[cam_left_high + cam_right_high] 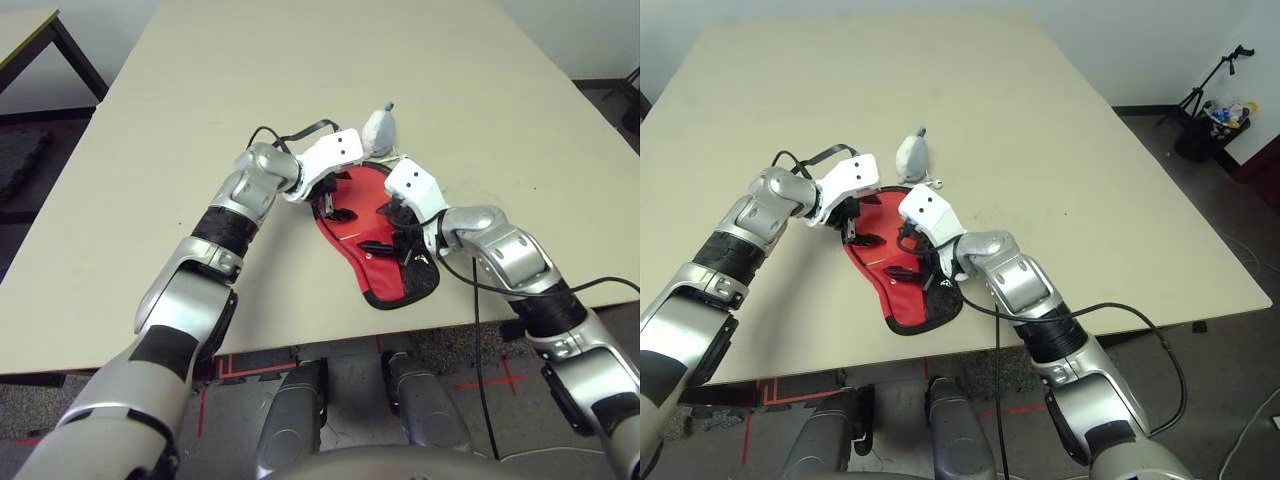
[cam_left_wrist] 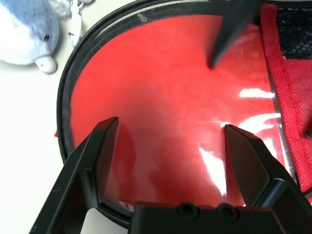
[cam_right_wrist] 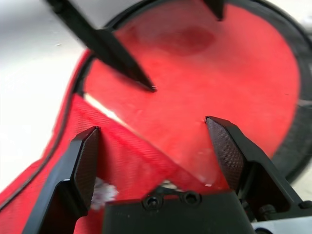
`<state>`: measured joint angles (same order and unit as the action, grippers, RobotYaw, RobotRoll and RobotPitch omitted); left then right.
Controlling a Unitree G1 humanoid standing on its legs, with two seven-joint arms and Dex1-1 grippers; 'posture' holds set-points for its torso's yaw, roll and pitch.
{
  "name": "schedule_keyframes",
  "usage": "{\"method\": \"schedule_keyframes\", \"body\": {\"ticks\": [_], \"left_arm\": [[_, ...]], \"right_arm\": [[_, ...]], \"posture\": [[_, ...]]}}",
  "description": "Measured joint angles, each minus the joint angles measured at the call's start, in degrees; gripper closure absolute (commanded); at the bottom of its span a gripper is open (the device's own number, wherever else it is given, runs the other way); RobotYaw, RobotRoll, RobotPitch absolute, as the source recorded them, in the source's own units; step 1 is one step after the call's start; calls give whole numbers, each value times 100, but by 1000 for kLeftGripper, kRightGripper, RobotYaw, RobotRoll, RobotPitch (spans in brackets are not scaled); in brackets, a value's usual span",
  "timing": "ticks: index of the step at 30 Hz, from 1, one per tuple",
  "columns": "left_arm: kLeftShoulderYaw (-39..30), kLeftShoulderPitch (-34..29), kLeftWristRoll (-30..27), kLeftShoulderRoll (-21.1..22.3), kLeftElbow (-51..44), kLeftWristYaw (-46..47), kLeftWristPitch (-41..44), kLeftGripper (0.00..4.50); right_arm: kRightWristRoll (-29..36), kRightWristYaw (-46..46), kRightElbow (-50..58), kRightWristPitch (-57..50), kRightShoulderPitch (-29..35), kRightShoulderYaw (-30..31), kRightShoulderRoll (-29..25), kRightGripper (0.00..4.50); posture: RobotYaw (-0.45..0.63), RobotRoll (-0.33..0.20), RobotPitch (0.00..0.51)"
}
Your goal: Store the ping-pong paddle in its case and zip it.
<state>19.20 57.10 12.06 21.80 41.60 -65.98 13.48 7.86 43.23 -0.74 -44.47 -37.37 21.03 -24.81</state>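
Observation:
The red case [image 1: 405, 282] lies open near the table's front edge, its narrow end toward me. Inside its black zippered rim [image 2: 63, 97] rests the ping-pong paddle's glossy round red face [image 2: 165, 73]; the handle is hidden. Red fabric with black mesh [image 2: 292, 29] lies flat over the case's narrow end. My left gripper [image 1: 335, 206] hovers open just over the face's far left part, nothing between its fingers [image 2: 105, 161]. My right gripper [image 1: 386, 230] stands open over the fabric [image 3: 131, 161] and the face, holding nothing.
A small grey-white plush toy [image 1: 379, 127] sits on the beige table [image 1: 200, 100] just beyond the case's round end, on a white cord. A black cable [image 1: 476, 330] hangs from my right arm over the front edge. Another table's corner [image 1: 30, 30] stands far left.

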Motion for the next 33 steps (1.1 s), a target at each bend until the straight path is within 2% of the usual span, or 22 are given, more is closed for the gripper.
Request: {"method": "schedule_keyframes", "body": {"ticks": [4,6,12,14,18,23,33], "left_arm": [[-16,25,-39,-2,99,14,-39,30],[-18,30,-52,-2,110,12,-45,30],[-37,39,-62,13,127,-26,-55,30],[-38,36,-77,-19,124,-28,-57,30],[-38,42,-108,-46,115,-43,-60,30],[-47,28,-114,-53,89,-38,-60,30],[-61,-196,-119,-46,-413,16,100,30]], "right_arm": [[-4,-166,-344,-207,-282,-252,-13,0],[-54,-539,-672,-426,-543,-586,6,0],[19,-2149,-1701,-389,-1725,-2185,881,0],[47,-2370,-1942,-212,-1885,-2354,1080,0],[69,-2692,-2749,184,-2167,-2495,1522,0],[35,-2898,-3806,894,-2759,-2511,1793,0],[-385,-3378,-5925,2752,-3581,-2451,1966,0]], "posture": [[-47,0,177],[-50,0,178],[-52,0,178],[-51,0,176],[-51,0,176],[-43,0,174],[-9,0,171]]}}
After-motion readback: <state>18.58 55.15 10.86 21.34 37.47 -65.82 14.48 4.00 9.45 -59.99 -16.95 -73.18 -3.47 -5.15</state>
